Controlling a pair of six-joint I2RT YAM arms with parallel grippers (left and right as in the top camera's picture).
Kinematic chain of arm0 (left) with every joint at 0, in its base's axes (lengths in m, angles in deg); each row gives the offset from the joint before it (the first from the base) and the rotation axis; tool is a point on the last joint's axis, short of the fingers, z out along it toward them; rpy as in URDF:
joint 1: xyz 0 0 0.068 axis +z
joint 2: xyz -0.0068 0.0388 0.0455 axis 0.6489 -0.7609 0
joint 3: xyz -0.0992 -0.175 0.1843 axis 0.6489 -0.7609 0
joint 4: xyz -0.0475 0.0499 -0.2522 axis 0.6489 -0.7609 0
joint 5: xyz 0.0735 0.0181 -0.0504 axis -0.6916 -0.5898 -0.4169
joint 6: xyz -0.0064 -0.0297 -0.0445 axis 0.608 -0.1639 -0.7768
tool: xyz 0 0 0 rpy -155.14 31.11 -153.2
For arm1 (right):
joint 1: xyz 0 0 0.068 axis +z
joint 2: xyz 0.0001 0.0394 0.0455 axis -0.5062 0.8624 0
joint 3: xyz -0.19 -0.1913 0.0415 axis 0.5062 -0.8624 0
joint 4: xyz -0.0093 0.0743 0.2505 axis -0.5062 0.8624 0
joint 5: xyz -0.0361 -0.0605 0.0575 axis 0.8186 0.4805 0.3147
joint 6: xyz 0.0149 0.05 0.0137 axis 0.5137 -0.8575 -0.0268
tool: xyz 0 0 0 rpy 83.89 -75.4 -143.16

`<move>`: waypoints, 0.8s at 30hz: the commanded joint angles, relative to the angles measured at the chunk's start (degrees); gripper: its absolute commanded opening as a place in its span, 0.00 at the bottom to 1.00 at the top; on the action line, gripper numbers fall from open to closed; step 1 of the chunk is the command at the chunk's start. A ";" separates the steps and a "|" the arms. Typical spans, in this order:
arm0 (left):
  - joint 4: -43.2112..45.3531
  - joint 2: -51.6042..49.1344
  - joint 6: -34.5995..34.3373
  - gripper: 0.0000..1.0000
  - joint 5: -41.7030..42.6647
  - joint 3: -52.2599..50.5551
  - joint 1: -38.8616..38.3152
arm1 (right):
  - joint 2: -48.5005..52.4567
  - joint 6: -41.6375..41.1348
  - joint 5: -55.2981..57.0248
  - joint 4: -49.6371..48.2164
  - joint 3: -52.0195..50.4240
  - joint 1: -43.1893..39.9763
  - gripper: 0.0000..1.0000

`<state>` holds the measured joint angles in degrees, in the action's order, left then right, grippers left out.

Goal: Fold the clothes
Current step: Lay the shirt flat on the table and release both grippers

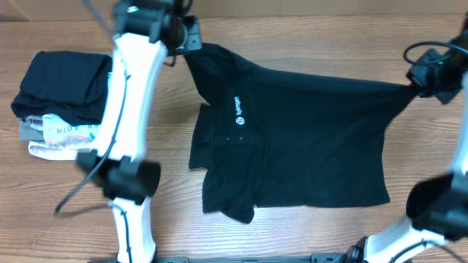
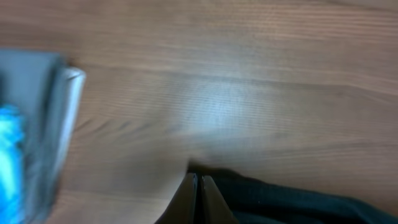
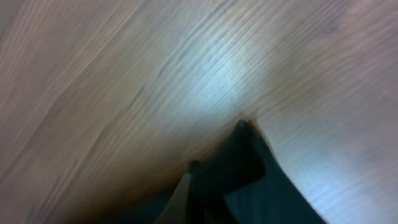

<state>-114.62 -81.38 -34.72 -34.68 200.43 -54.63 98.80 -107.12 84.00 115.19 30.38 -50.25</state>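
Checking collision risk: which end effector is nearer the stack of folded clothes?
Left. The left end effector grips the T-shirt by a corner near the folded stack; the right end effector holds the other corner, across the whole shirt from it.

Stack [image 1: 58,98] left, T-shirt [image 1: 292,139] centre, bare table [image 1: 292,235] front

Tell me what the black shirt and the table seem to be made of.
Black shirt: soft matte fabric, probably a cotton knit; it drapes and wrinkles. Table: wood or wood-look laminate, light brown grain lines with a soft sheen; cannot tell which.
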 commanded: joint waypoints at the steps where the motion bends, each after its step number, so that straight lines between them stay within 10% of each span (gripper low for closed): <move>1: 5.68 -8.68 -0.79 0.04 2.12 0.17 -0.15 | 5.27 -0.02 1.40 -8.48 -5.22 -0.04 0.04; 24: 47.41 -26.95 -0.81 0.04 4.46 0.00 -2.03 | 25.29 3.39 1.38 -57.48 -9.40 -0.04 0.04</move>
<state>-68.70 -108.53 -34.74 -29.98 200.17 -55.88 122.75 -104.24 84.30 59.76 20.85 -50.14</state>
